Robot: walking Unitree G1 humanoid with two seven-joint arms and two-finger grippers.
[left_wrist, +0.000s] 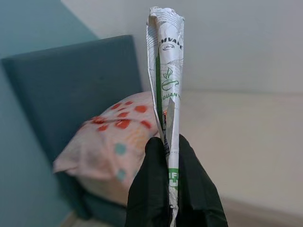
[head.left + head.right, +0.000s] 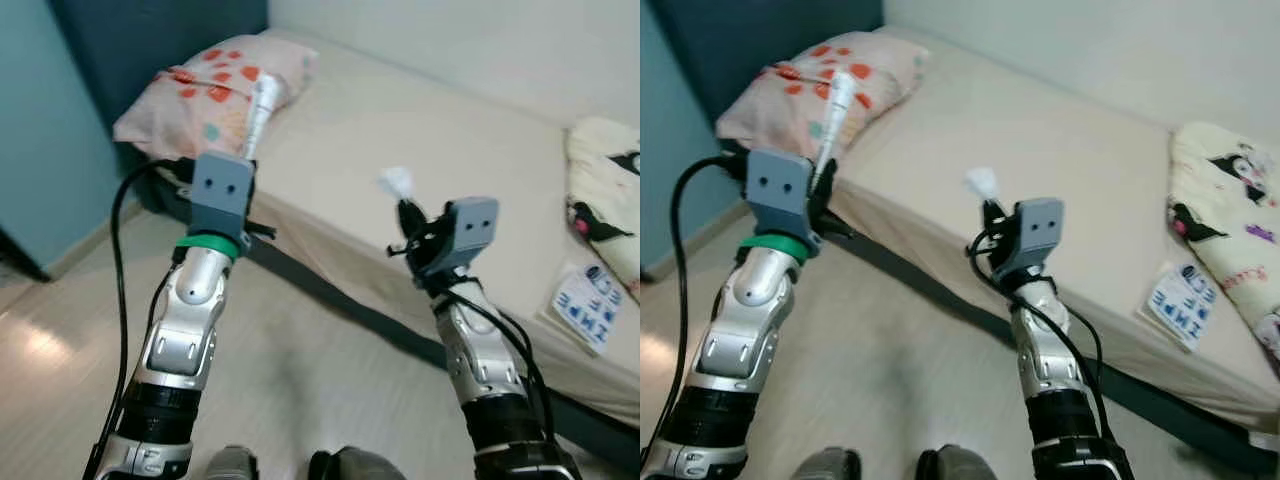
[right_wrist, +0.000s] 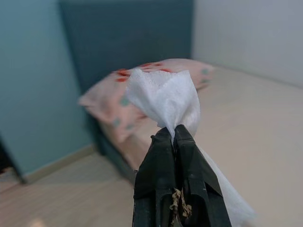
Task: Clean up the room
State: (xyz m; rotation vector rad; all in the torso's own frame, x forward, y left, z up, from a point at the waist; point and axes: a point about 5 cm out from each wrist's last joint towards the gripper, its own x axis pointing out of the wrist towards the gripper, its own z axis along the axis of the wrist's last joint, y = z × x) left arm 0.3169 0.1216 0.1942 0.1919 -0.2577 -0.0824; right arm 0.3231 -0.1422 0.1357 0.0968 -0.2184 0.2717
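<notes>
My left gripper [image 1: 169, 156] is shut on a flattened white wrapper [image 1: 166, 75] with green print, which sticks straight up out of the fingers; the same wrapper [image 2: 259, 116] rises in front of the pillow. My right gripper [image 3: 175, 139] is shut on a crumpled white tissue [image 3: 163, 97], and the tissue [image 2: 397, 182] pokes up over the bed's edge. Both arms are raised above the wooden floor beside the bed.
A low bed [image 2: 420, 140] with a beige sheet runs from the back left to the right. A pink pillow [image 2: 205, 85] with red spots lies at its head against a dark blue headboard [image 2: 150, 30]. A cartoon-print pillow [image 2: 605, 210] and a blue-and-white packet [image 2: 588, 305] lie at right.
</notes>
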